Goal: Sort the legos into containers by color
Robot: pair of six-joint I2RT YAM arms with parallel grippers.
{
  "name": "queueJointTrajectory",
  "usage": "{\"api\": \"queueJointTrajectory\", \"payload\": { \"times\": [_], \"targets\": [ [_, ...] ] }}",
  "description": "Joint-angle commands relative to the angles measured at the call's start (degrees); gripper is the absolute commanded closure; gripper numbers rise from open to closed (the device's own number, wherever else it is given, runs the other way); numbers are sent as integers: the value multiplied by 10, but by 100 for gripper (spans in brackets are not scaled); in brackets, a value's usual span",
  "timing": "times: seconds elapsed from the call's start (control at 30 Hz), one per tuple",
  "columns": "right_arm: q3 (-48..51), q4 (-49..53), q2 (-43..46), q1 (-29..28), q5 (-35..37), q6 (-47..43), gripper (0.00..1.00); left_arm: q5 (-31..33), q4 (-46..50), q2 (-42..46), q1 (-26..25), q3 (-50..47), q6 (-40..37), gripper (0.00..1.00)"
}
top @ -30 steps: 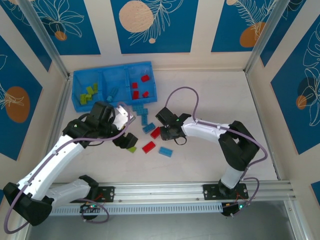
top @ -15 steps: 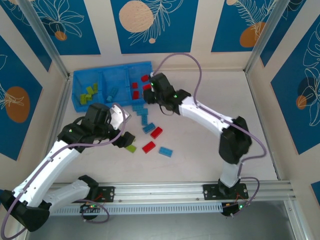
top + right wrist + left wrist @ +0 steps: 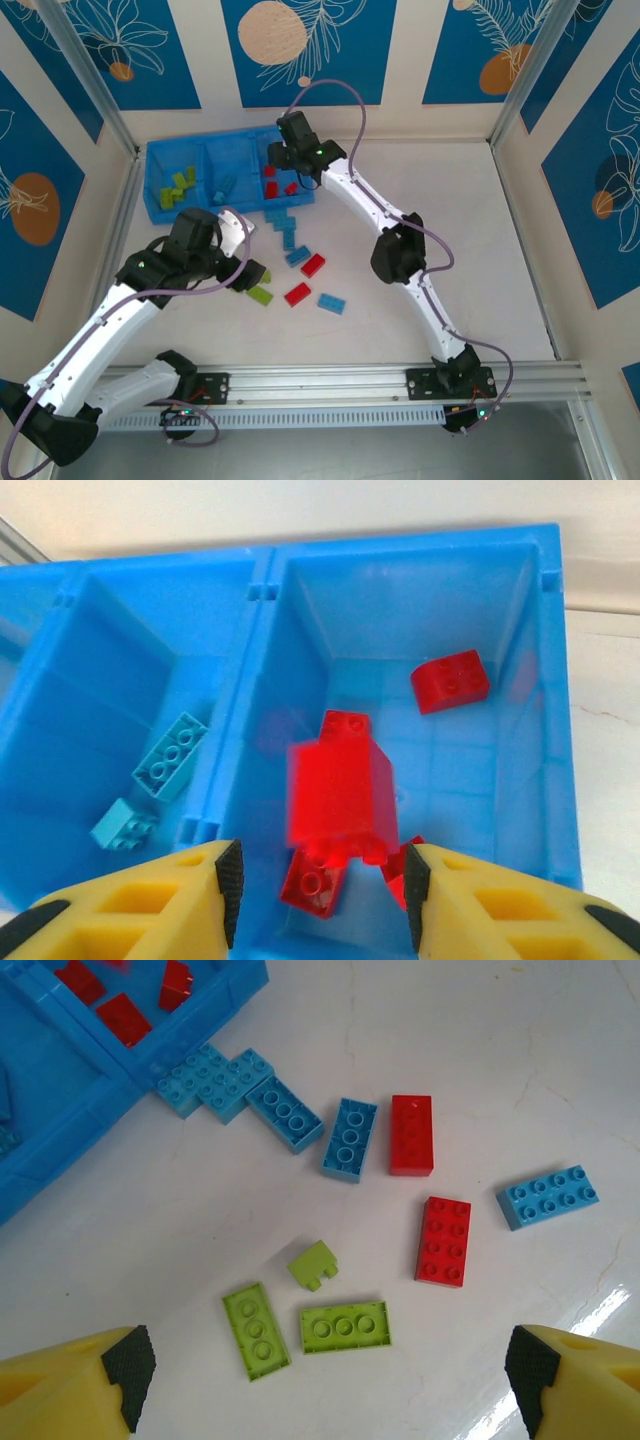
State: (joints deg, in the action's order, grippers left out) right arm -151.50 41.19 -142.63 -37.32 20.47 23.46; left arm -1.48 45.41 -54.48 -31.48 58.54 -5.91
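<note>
My right gripper (image 3: pixel 320 880) (image 3: pixel 283 158) hangs open over the right-hand container of the blue tray (image 3: pixel 220 138). A red lego (image 3: pixel 340 790), blurred, is loose below and between its fingers, touching neither pad. More red legos (image 3: pixel 450 680) lie in that container, light-blue legos (image 3: pixel 172 755) in the middle one, green legos (image 3: pixel 180 185) in the left one. My left gripper (image 3: pixel 325 1380) (image 3: pixel 252 275) is open above three green legos (image 3: pixel 345 1325) on the table, holding nothing. Red legos (image 3: pixel 443 1241) and blue legos (image 3: pixel 349 1138) lie beyond them.
A cluster of blue legos (image 3: pixel 210 1080) rests against the tray's front wall (image 3: pixel 150 1060). One blue lego (image 3: pixel 548 1197) lies apart at the right. The right arm's links (image 3: pixel 400 250) stretch across the table's middle; walls and metal posts (image 3: pixel 120 130) bound the table.
The right arm swung from the table's middle to the tray with its gripper shut, then opened it over the right container; the red lego is dropping. The left gripper shifted only slightly.
</note>
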Motion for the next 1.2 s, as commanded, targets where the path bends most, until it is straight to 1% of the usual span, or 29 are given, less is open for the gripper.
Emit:
{"api": "queueJointTrajectory", "payload": {
  "times": [0.0,0.07,0.17,0.23,0.37,0.5,0.57,0.63,0.7,0.8,0.9,1.07,1.17],
  "targets": [
    [8,50,100,-4,-32,-7,51,13,-5,-1,6,-2,22,8],
    [68,47,165,-6,-58,-4,50,20,0,-4,6,6,50,8],
    [173,46,278,-13,-124,-21,45,32,19,-18,6,26,129,6],
    [264,42,360,-23,-148,-38,42,22,15,-23,6,22,184,6],
    [474,18,531,-58,-140,-47,35,-14,-24,-38,5,-11,255,3],
    [674,-20,690,-94,-106,17,30,-16,-42,-94,2,-27,289,3],
    [756,-40,756,-104,-96,52,29,-13,-55,-125,0,-33,290,3],
    [816,-44,807,-112,-84,85,28,-11,-74,-154,0,-39,287,4],
    [857,-34,840,-119,-73,112,27,8,-82,-187,-1,-40,299,7],
    [887,-19,857,-123,-63,136,27,18,-110,-226,-2,-45,320,11],
    [898,-15,852,-125,-56,146,26,17,-149,-264,-2,-57,328,15],
    [891,-29,829,-127,-70,146,26,42,-159,-332,-2,-51,340,19],
    [882,-31,817,-129,-70,142,26,52,-171,-359,-2,-57,339,26]
  ]
}}
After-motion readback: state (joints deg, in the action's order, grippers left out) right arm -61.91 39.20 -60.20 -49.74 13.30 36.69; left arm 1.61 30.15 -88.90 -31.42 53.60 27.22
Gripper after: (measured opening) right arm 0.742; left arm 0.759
